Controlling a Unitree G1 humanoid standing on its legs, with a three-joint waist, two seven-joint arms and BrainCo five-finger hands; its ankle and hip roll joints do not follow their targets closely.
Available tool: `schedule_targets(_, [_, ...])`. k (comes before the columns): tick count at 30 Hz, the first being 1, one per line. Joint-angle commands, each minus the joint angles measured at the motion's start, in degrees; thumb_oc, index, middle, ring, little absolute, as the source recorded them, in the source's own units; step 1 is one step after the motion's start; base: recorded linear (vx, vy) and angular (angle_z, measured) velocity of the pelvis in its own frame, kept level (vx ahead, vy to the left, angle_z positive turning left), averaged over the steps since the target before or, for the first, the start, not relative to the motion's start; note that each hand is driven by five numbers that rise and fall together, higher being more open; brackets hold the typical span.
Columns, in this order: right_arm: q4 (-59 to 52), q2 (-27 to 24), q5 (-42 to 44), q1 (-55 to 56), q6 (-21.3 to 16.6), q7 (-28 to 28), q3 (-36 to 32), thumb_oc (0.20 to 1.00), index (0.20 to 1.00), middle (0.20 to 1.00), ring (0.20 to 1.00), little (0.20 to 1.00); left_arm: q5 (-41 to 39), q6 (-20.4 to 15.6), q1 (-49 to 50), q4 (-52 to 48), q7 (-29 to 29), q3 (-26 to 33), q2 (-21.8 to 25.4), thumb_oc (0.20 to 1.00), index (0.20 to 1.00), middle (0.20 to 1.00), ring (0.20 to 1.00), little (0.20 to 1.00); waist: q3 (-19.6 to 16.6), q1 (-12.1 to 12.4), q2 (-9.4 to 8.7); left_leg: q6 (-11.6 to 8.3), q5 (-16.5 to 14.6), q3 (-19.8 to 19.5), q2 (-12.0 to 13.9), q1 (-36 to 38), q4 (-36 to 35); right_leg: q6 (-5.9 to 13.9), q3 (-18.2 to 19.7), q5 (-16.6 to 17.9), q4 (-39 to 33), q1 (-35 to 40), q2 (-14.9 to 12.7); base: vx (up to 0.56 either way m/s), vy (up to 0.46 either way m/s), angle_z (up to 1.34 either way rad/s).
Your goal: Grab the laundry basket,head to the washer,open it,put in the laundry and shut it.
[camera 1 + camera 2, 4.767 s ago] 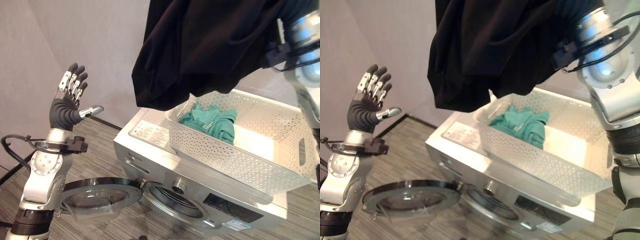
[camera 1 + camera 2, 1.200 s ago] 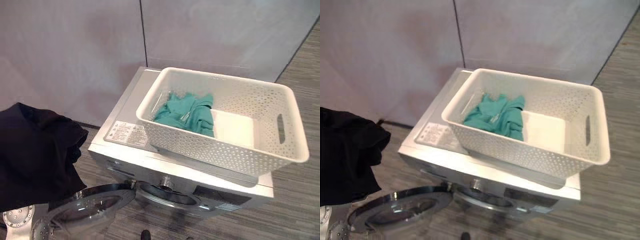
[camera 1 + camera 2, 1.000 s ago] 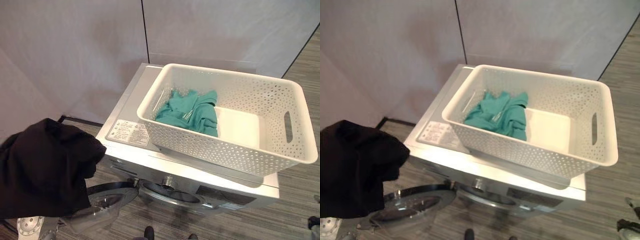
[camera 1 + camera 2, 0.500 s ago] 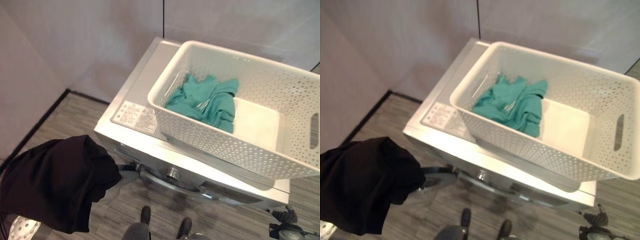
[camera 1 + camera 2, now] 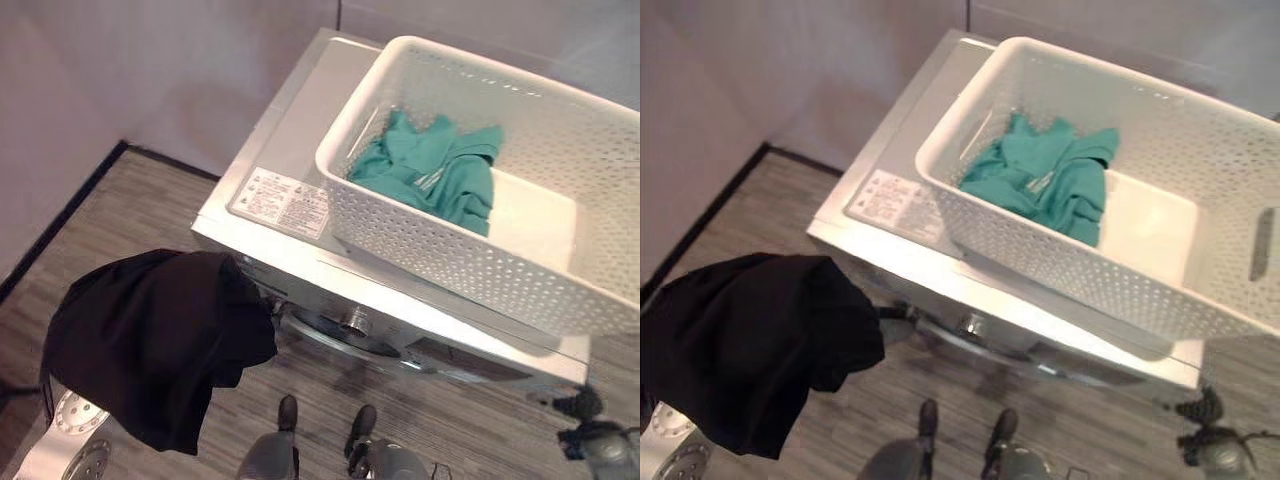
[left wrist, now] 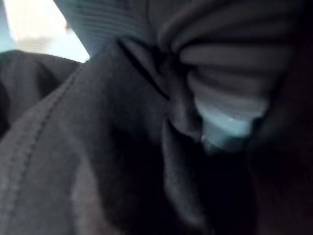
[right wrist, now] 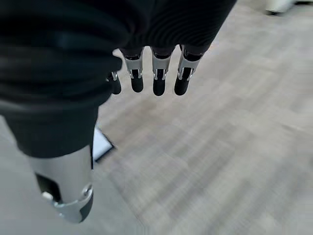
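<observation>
A white perforated laundry basket (image 5: 430,245) stands on top of the silver washer (image 5: 300,120), with a teal garment (image 5: 440,170) in its left half. A black garment (image 5: 150,340) hangs at the lower left, by the washer's left front corner, left of the round port (image 5: 345,330), hiding the door. My left hand (image 6: 225,117) is wrapped in this black cloth (image 6: 98,147), fingers curled into its folds. My right hand (image 5: 590,435) hangs low at the washer's right front corner, its fingers (image 7: 156,73) straight over the floor and holding nothing.
A pale wall with a dark skirting line (image 5: 60,220) runs along the left of the washer and behind it. Grey wood-look floor (image 5: 150,210) lies to the left of the washer and in front of it. A printed label (image 5: 280,200) sits on the washer's top.
The black garment went from the raised right hand to the left, and has since moved right, up by the washer's left front corner. The right hand has dropped low. The camera has tilted down.
</observation>
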Motion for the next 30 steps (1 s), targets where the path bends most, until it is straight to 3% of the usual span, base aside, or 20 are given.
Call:
schedule_targets(1, [-0.9,-2.4,-1.6,0.4,-0.2,1.0,3.4,1.0,1.0,1.0,1.0,1.0,-1.0,-2.9,3.3,-3.9,-1.1,4.5,2.6,0.2,0.2,0.2,0.2,0.2,-2.1,-0.7,-2.47,1.14,-1.1,0.8,-2.9,-2.9,2.4,4.26,6.2,8.0,-3.1,-2.1,-1.0,-0.09,0.104,-0.31])
schedule_targets(2, [-0.9,-2.4,-1.6,0.3,-0.2,1.0,3.4,1.0,1.0,1.0,1.0,1.0,-1.0,-2.9,3.2,-3.9,-1.1,4.5,2.6,0.2,0.2,0.2,0.2,0.2,-2.2,-0.7,-2.55,1.18,-1.0,0.8,-3.0,-3.1,2.4,4.25,6.2,8.1,-3.1,-2.3,-1.1,-0.09,0.07,-0.4])
schedule_targets(4, [-1.2,-1.3,-2.0,0.9,-0.4,1.6,4.7,1.0,1.0,1.0,1.0,1.0,-0.8,-2.9,1.7,-3.0,-1.1,3.2,4.0,0.2,0.2,0.2,0.2,0.2,-1.8,-1.6,-2.59,1.55,-1.2,0.4,-3.0,-3.8,3.2,4.3,10.3,7.2,-1.4,-3.1,-0.2,-0.07,0.017,-0.13])
schedule_targets(8, [0.6,-2.1,-2.6,-1.9,-0.7,2.6,7.5,1.0,1.0,1.0,1.0,1.0,-0.4,-2.6,2.8,-3.7,-1.7,1.2,3.9,0.2,0.2,0.2,0.2,0.2,-2.5,0.4,-2.48,1.53,-1.0,2.2,-1.8,-5.2,3.2,4.59,7.1,7.2,-1.4,-1.3,-2.1,-0.05,-0.027,-0.05])
schedule_targets(14, [1.7,-1.9,-1.8,-3.3,-1.2,3.9,11.0,1.0,1.0,1.0,1.0,1.0,-0.1,-1.8,2.2,-0.4,-2.1,-3.1,2.6,0.2,0.2,0.2,0.2,0.2,-1.0,2.2,-3.71,0.79,-1.5,2.9,-0.9,-7.4,7.1,4.68,7.1,5.9,-2.4,0.4,-2.4,-0.06,-0.093,-0.11])
schedule_targets(18, [0.0,-3.3,-2.4,-1.5,-2.2,5.5,13.6,1.0,1.0,1.0,1.0,1.0,-0.4,-1.3,4.3,1.9,-2.4,-4.6,2.1,0.2,0.2,0.2,0.2,0.2,-0.1,1.6,-4.04,-0.39,0.1,1.5,0.2,-8.1,6.8,3.3,6.7,5.3,-3.6,-0.1,-0.5,-0.03,-0.182,0.05])
schedule_targets(20, [0.7,-3.9,-2.2,-0.3,-2.6,5.7,14.2,1.0,1.0,1.0,1.0,1.0,-0.6,-0.3,5.6,3.0,-3.1,-6.6,2.3,0.2,0.2,0.2,0.2,0.2,-0.3,0.8,-3.92,-1.29,2.4,0.3,1.0,-8.2,4.7,3.0,5.2,5.1,-4.8,-0.3,0.5,-0.02,-0.212,0.2])
schedule_targets(24, [2.6,-2.8,-1.8,-0.7,-2.1,5.3,14.4,1.0,1.0,1.0,1.0,1.0,0.1,0.1,5.1,2.6,-3.0,-8.2,2.2,0.2,0.2,0.2,0.2,0.2,-0.5,0.5,-3.66,-1.79,3.6,-0.4,1.4,-7.9,2.5,3.0,4.4,5.3,-6.1,-0.1,1.0,0.0,-0.089,0.26])
schedule_targets(30, [1.1,-1.5,-1.5,-1.1,-1.5,3.4,14.3,1.0,1.0,1.0,1.0,1.0,1.0,0.7,-0.1,2.6,-3.1,-14.7,1.8,0.2,0.2,0.2,0.2,0.2,-0.6,-1.0,-2.46,-1.35,0.8,0.1,0.5,-8.4,6.0,3.33,5.0,5.0,-6.6,0.7,0.1,0.02,0.072,0.06])
